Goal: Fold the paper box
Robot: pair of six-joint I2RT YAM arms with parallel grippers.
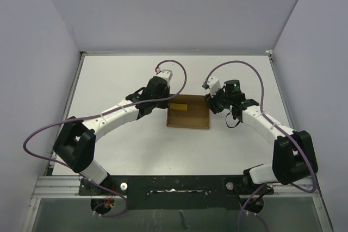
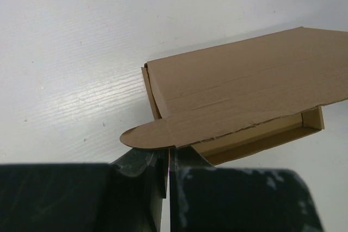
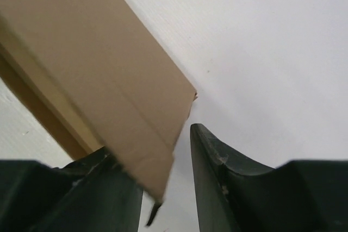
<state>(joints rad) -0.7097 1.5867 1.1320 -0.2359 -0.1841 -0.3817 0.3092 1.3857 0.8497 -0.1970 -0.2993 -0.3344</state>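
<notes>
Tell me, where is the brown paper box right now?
In the top view, the paper box lies at the middle of the table, with the left gripper at its far-left corner and the right gripper at its far-right corner.

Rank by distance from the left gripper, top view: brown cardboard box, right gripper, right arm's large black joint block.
1. Brown cardboard box: touching, centre.
2. Right gripper: box's right edge.
3. Large black joint block: near right.
</notes>
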